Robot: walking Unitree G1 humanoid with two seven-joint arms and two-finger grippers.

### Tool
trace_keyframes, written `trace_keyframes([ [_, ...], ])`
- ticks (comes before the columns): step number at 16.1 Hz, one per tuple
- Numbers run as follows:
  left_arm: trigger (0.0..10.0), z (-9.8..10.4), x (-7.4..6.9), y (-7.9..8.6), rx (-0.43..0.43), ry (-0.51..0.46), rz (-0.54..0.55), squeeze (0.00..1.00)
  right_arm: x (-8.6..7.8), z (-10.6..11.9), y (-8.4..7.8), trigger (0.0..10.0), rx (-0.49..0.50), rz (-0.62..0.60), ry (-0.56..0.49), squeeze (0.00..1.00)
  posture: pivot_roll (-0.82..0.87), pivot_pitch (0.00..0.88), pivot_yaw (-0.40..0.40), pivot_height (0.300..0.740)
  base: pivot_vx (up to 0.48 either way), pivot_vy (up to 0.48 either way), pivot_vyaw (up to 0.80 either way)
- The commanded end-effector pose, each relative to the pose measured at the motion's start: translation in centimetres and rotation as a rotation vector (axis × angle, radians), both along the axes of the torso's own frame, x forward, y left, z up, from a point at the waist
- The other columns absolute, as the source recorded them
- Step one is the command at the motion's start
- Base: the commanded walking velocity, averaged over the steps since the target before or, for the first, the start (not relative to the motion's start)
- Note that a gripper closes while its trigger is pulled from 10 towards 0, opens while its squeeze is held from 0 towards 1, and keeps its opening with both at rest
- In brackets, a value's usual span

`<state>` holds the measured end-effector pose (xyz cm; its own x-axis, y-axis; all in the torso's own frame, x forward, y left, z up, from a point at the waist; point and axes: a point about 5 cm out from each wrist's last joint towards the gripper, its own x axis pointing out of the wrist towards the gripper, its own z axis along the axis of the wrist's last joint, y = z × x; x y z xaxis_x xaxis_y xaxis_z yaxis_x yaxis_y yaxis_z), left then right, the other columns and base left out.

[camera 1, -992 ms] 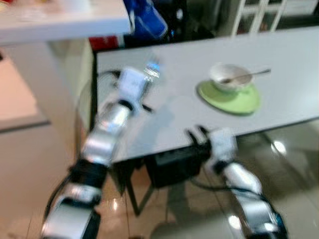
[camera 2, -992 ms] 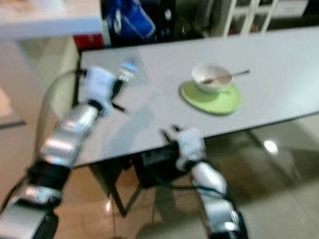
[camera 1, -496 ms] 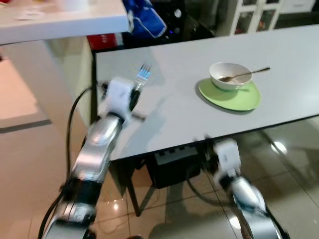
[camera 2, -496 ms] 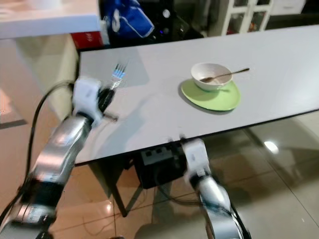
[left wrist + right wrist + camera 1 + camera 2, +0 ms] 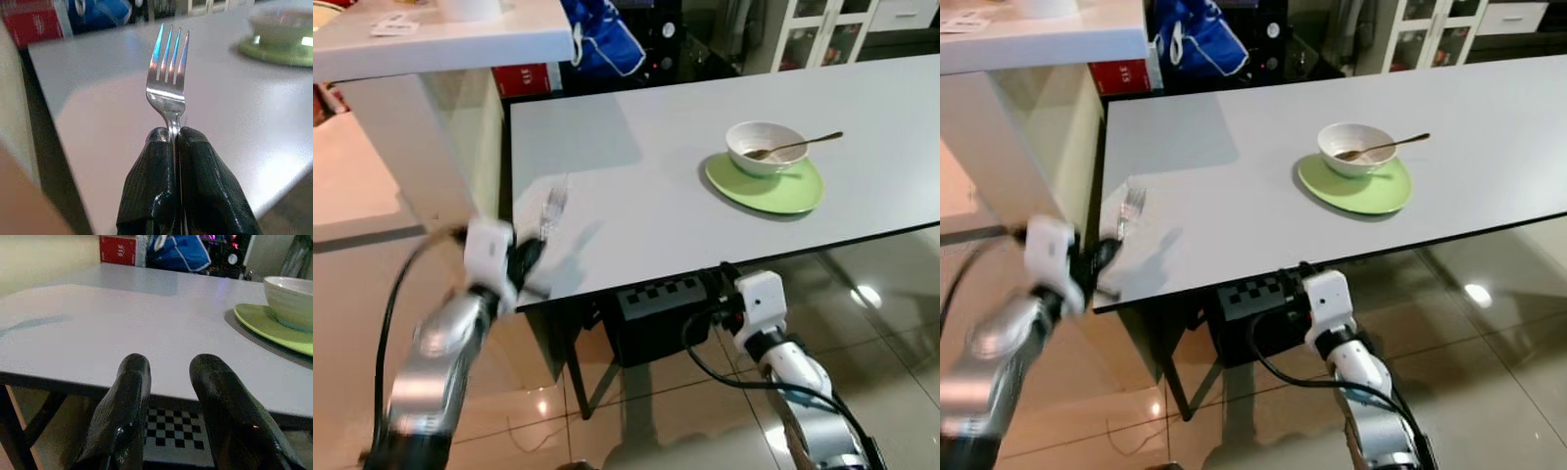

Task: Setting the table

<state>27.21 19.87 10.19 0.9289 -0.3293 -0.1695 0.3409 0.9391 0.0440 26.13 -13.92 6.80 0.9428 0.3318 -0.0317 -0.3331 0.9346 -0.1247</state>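
My left gripper (image 5: 173,137) is shut on the handle of a silver fork (image 5: 168,71), tines pointing toward the table. In the left eye view the fork (image 5: 553,207) hovers over the near left corner of the grey table (image 5: 646,186), with the gripper (image 5: 527,257) just off the table's edge. A white bowl (image 5: 765,148) with a spoon (image 5: 803,145) in it sits on a green plate (image 5: 773,191) at the table's right. My right gripper (image 5: 168,377) is open, low in front of the table's near edge.
A white counter (image 5: 431,39) rises at the left, close to my left arm. A blue bag (image 5: 602,39) and a red box (image 5: 524,78) stand behind the table. A black box with a checker pattern (image 5: 656,308) sits under the table. Glossy tile floor lies below.
My left arm has pulled back toward the near left corner with the fork. The right arm has dropped slightly below the table edge. The camera has steadied and shifted.
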Motion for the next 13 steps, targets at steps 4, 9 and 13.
trace_keyframes([
  [4, 10.0, -3.9, -2.9, 0.9, 0.0, 0.116, 0.024, 0.0, 0.3, 0.0, 0.0, 10.0, -0.004, 0.002, -0.008, 0.0, 0.09, 0.0, 0.06, 0.74, 0.0, 0.0, 0.0],
  [9, 10.0, -2.8, -2.1, -0.7, -0.051, 0.055, 0.023, 0.0, 0.1, -0.4, -0.1, 10.0, -0.003, -0.01, -0.001, 0.0, 0.07, 0.0, 0.063, 0.74, 0.0, 0.0, 0.0],
  [13, 10.0, -2.2, -1.5, -1.3, -0.044, 0.033, -0.001, 0.0, -0.1, -0.4, 0.1, 10.0, 0.006, -0.015, -0.006, 0.0, 0.06, 0.0, 0.07, 0.74, 0.0, 0.0, 0.0],
])
